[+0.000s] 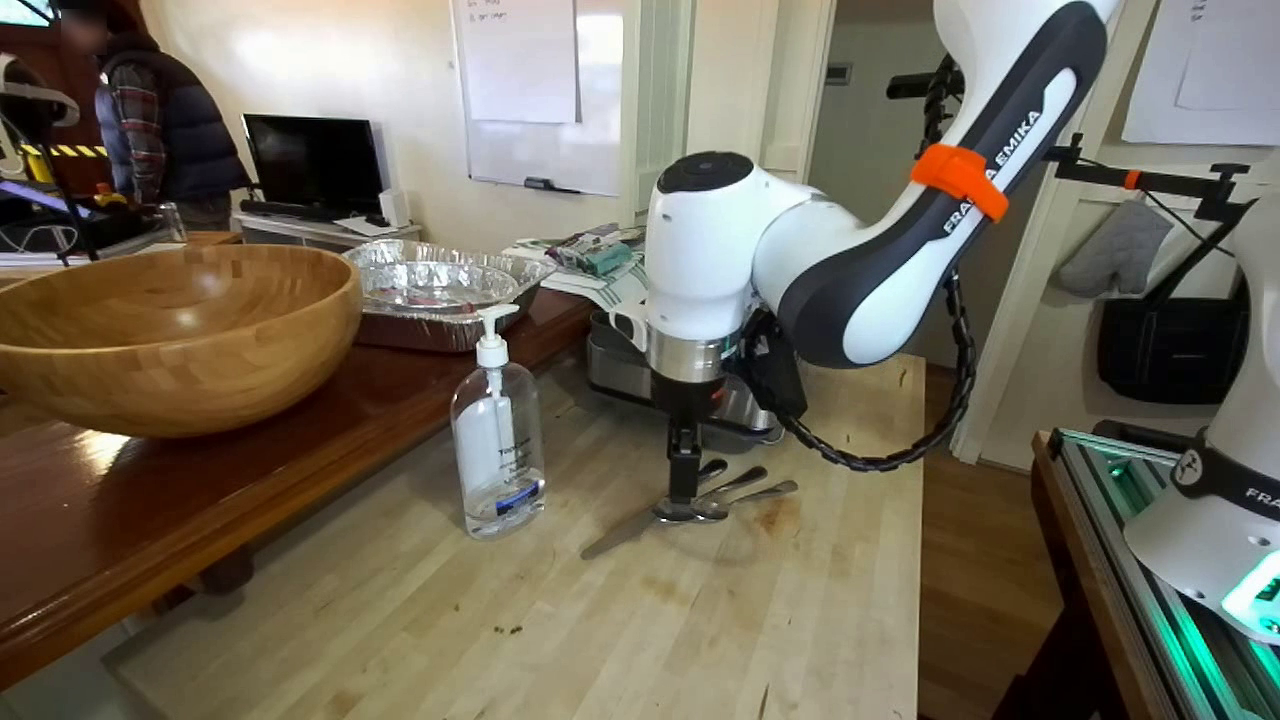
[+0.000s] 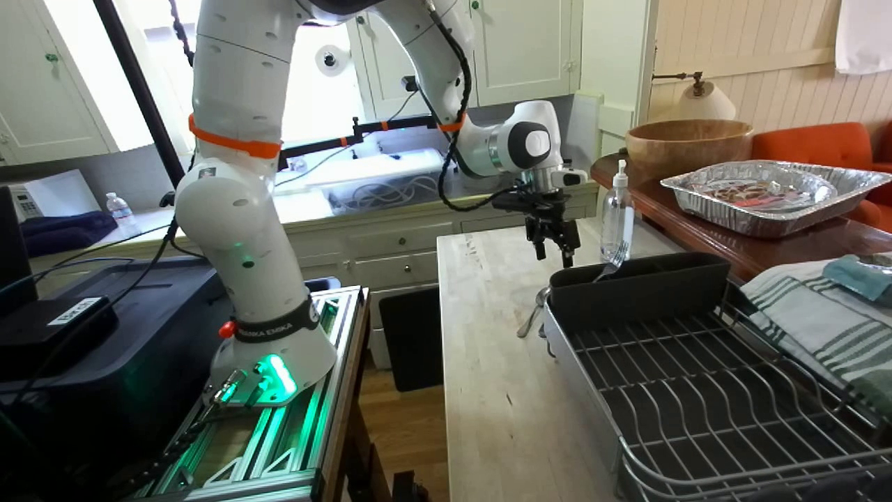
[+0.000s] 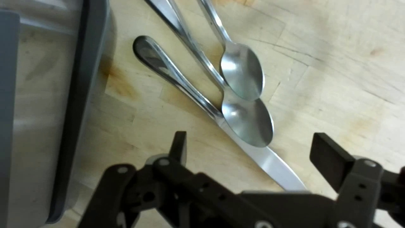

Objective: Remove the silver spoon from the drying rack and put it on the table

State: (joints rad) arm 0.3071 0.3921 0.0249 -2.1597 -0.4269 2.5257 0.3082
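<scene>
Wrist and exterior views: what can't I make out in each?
Upper spoon, lower spoon: handle ends cut off by the wrist view's top edge.
Knife: tip hidden behind the pincer in the wrist view.
Fork: lower handle hidden by the caddy in an exterior view.
Rack: partly behind the arm in an exterior view.

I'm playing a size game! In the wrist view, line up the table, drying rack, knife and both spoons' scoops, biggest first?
Table
Drying rack, partly cut off
Knife
Upper spoon's scoop and lower spoon's scoop: they look alike, so I won't rank them
</scene>
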